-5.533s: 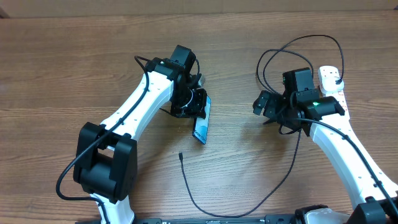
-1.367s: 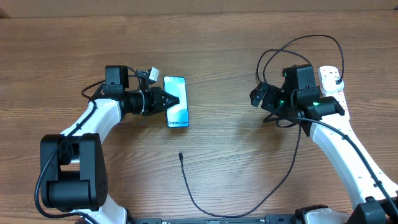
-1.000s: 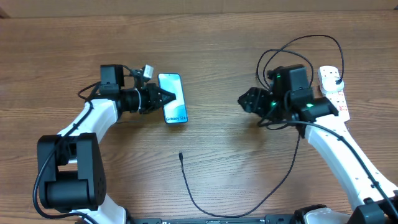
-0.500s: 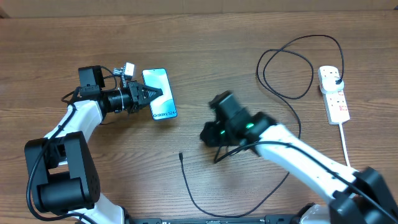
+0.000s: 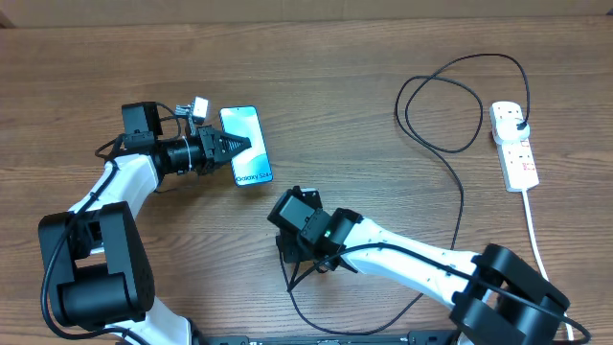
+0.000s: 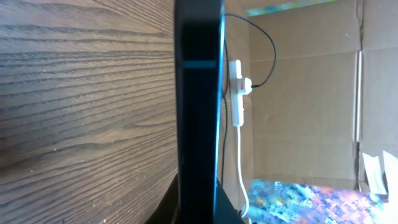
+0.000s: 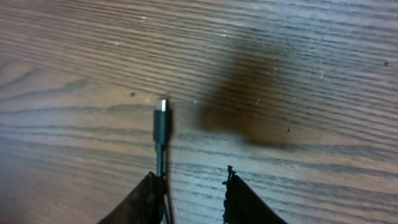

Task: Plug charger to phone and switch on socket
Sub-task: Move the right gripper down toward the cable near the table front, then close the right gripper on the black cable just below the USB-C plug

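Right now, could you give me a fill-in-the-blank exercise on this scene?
The left gripper holds the phone by its edge, screen facing ____. The right gripper hangs with jaws ____ over the connector tip. The cable runs to a white plug in the ____ power strip. Missing words: up; open; white.

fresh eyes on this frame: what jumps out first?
The right tool hangs open just over the charger connector tip, front centre, its arm reaching across from the right. At left, the left tool pinches the lit phone by one long edge. The white socket lies far right, well away from both.
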You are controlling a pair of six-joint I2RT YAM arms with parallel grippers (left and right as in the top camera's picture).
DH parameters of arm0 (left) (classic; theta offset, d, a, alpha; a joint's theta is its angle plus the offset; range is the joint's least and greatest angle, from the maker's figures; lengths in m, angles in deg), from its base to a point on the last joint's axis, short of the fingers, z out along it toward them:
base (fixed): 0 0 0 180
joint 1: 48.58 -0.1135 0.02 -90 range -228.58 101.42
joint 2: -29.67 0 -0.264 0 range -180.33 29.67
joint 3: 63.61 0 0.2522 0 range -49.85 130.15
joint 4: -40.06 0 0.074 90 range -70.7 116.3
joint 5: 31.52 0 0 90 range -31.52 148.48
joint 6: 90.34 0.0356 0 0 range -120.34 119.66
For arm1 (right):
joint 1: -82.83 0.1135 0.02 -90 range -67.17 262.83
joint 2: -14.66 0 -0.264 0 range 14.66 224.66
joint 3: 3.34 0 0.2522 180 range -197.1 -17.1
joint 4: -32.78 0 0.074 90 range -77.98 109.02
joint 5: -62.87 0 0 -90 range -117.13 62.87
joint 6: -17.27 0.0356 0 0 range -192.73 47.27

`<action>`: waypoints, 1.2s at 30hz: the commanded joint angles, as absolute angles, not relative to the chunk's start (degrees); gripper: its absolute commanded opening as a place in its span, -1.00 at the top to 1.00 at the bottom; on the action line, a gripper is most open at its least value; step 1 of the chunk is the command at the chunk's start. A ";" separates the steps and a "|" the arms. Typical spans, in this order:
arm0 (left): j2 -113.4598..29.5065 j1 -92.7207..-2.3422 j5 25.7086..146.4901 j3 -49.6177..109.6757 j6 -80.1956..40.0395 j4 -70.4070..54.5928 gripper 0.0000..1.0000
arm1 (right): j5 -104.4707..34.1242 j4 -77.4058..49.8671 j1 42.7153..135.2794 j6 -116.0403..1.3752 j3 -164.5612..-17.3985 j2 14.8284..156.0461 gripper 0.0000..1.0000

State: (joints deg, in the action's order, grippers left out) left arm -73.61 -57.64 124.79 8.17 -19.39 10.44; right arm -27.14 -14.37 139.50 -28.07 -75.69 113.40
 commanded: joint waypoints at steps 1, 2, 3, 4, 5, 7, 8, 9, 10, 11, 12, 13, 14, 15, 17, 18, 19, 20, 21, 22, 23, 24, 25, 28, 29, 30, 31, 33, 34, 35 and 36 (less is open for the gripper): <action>-74.16 -57.99 124.85 7.60 -17.05 10.51 0.91 | -25.02 -13.50 139.72 -26.27 -75.98 113.80 0.27; -74.16 -57.99 124.46 7.60 -17.05 10.49 0.92 | -25.06 -13.10 139.74 -26.27 -75.95 113.80 0.26; -74.16 -57.99 124.28 7.60 -17.05 10.49 0.91 | -25.09 -12.75 139.74 -26.25 -75.98 113.80 0.25; -74.16 -57.99 124.28 7.60 -17.05 10.49 0.92 | -25.28 -12.45 139.74 -26.25 -75.98 113.80 0.24; -74.16 -57.99 124.28 7.60 -17.05 10.49 0.91 | -25.33 -12.29 139.74 -26.25 -75.98 113.80 0.21; -74.16 -57.99 124.31 7.60 -17.05 10.49 0.92 | -25.81 -12.29 139.72 -26.25 -75.95 113.80 -0.06; -74.16 -57.99 124.31 7.60 -17.05 10.49 0.92 | -25.92 -12.29 139.72 -26.25 -75.98 113.80 -0.22; -74.16 -57.99 124.28 7.60 -17.05 10.51 0.92 | -25.92 -12.16 139.72 -26.25 -75.98 113.80 -0.32; -74.16 -57.99 124.31 7.60 -17.03 10.51 0.91 | -25.92 -11.77 139.72 -26.25 -75.98 113.80 -0.31; -74.16 -57.99 124.28 7.60 -17.03 10.53 0.91 | -25.94 -11.57 139.74 -26.25 -75.98 113.80 -0.29; -74.16 -57.99 124.28 7.60 -16.99 10.53 0.92 | -25.94 -11.51 139.74 -26.25 -75.95 113.80 -0.26; -74.16 -57.99 124.28 7.60 -16.74 10.53 0.92 | -25.92 -11.51 139.72 -26.25 -75.98 113.80 -0.16; -74.16 -57.97 124.28 7.60 -16.59 10.53 0.91 | -25.94 -11.51 139.72 -26.25 -75.98 113.80 -0.02; -74.16 -57.95 124.31 7.60 -16.59 10.53 0.92 | -25.94 -11.51 139.74 -26.25 -75.98 113.80 0.08; -74.16 -57.95 124.31 7.60 -16.59 10.53 0.92 | -26.42 -11.49 139.74 -26.25 -75.98 113.80 0.21; -74.16 -57.95 124.31 7.60 -16.59 10.53 0.91 | -26.90 -11.46 139.72 -26.25 -75.98 113.80 0.30; -74.16 -57.95 124.31 7.60 -16.59 10.51 0.92 | -27.25 -11.46 139.72 -26.25 -75.95 113.80 0.33; -74.16 -57.95 124.31 7.60 -16.59 10.53 0.91 | -27.27 -11.46 139.74 -26.25 -75.98 113.80 0.37; -74.16 -57.95 124.31 7.60 -16.59 10.53 0.91 | -27.27 -11.46 139.74 -26.25 -75.95 113.80 0.40; -74.16 -57.95 124.31 7.60 -16.59 10.51 0.91 | -27.45 -11.49 139.74 -26.25 -75.95 113.80 0.42; -74.16 -57.95 124.31 7.60 -16.59 10.51 0.91 | -27.84 -11.46 139.74 -26.25 -75.98 113.80 0.42; -74.16 -57.95 124.31 7.60 -16.59 10.51 0.91 | -28.28 -11.46 139.74 -26.25 -75.95 113.80 0.41; -74.16 -57.95 124.31 7.60 -16.59 10.51 0.92 | -28.71 -11.46 139.74 -26.23 -75.95 113.80 0.40; -74.16 -57.95 124.28 7.60 -16.59 10.51 0.92 | -29.81 -11.51 139.74 -26.23 -75.95 113.80 0.39; -74.16 -57.95 124.28 7.60 -16.59 10.51 0.92 | -29.81 -11.53 139.74 -26.23 -75.95 113.80 0.39; -74.16 -57.95 124.31 7.60 -16.59 10.51 0.91 | -29.81 -11.59 139.76 -26.21 -75.95 113.80 0.39; -74.16 -57.95 124.28 7.60 -16.59 10.51 0.91 | -29.81 -11.64 139.76 -26.23 -75.95 113.80 0.39; -74.16 -57.95 124.28 7.60 -16.59 10.51 0.92 | -29.79 -11.66 139.78 -26.21 -75.95 113.80 0.37; -74.16 -57.95 124.28 7.60 -16.59 10.51 0.91 | -29.81 -11.68 139.78 -26.21 -75.95 113.80 0.28; -74.16 -57.95 124.28 7.60 -16.59 10.51 0.91 | -29.81 -11.70 139.78 -26.21 -75.95 113.80 0.23; -74.16 -57.95 124.28 7.60 -16.59 10.51 0.91 | -29.81 -11.70 139.78 -26.21 -75.95 113.80 0.21</action>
